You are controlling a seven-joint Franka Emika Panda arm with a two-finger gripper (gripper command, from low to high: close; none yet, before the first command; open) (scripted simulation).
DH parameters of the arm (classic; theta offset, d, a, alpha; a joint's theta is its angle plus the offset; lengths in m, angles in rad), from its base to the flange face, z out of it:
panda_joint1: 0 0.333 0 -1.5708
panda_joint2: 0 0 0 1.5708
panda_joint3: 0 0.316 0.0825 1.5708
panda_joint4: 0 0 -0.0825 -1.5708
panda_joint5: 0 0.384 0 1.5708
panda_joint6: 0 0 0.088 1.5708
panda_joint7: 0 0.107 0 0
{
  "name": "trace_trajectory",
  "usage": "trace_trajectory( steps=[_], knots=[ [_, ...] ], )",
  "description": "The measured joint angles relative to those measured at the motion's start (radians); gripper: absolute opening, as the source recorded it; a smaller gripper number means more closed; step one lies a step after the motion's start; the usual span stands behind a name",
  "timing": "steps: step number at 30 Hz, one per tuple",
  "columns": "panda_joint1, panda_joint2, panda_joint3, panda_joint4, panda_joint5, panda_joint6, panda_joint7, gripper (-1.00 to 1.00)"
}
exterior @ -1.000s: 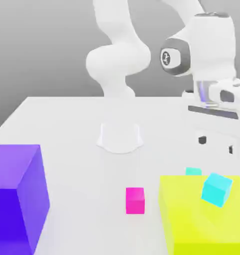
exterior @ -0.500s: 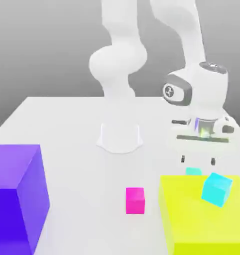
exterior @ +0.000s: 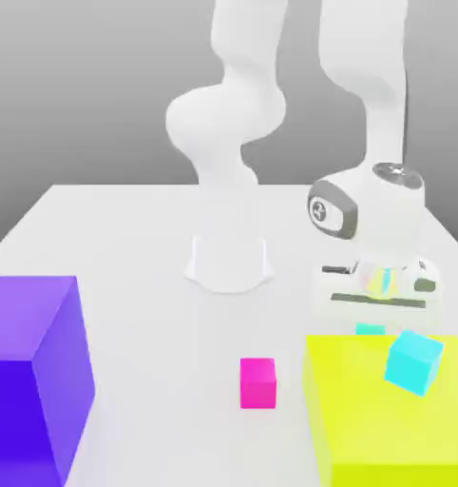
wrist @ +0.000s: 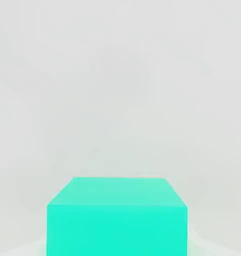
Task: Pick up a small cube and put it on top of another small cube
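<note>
Exterior view: white Panda gripper (exterior: pixel 376 319) sits low over the tiny mint-turquoise cube (exterior: pixel 370 328), which rests on the white table (exterior: pixel 128 247) just behind the big yellow-green block (exterior: pixel 385 418). Jaw opening: cannot tell, fingertips are hidden. Risks: a finger clips the yellow block's edge, or a skewed close pushes the cube away; the tilted sky-cyan cube (exterior: pixel 412 361) on that block may topple. Hand view shows the mint cube (wrist: pixel 117 216) close and centred; exterior view adds the small magenta cube (exterior: pixel 257 382).

A magenta cube (exterior: pixel 257 382) rests on the tabletop (exterior: pixel 128 247) between a large purple block (exterior: pixel 31 371) and a yellow block (exterior: pixel 394 414), which carries a tilted sky-cyan cube (exterior: pixel 412 361).
</note>
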Motion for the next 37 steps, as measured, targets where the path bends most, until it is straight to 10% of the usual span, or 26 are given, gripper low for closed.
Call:
trace_trajectory(
  steps=[7,18,37],
  knots=[
    [-0.003,-0.205,-0.047,0.001,-0.121,-0.167,0.097,-1.00],
    [-0.377,-0.391,-0.294,0.012,-0.289,-0.372,0.050,-1.00],
    [-0.259,-0.119,-0.365,0.007,0.078,-0.150,-0.228,-1.00]
  ],
)
